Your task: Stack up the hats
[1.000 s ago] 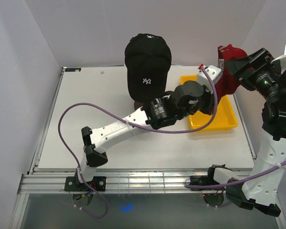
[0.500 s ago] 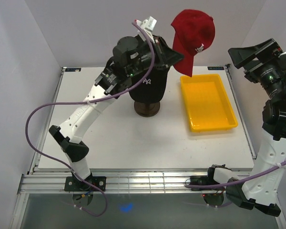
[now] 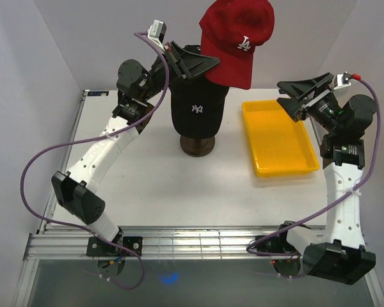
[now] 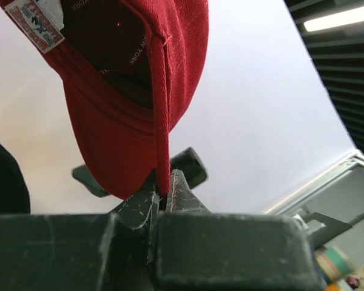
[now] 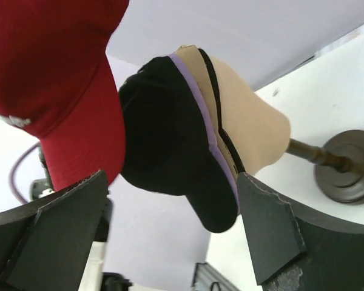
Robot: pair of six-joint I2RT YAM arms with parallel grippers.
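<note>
Left arm (image 3: 109, 144) high, left claw (image 3: 209, 64) clamped on red hat (image 3: 235, 35); right claw (image 3: 296, 96) raised, jaws wide apart.

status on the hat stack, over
Left gripper shut on red cap, aloft beside the black NY cap, not yet on. Right gripper open, empty, near yellow tray. Nothing in the way.

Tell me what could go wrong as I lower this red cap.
The left gripper pinches only a thin edge of the red cap, so it could slip. The cap hangs right of centre over the black NY cap; released here, it may slide off. Pressing sideways might tip the narrow-stemmed stand.
</note>
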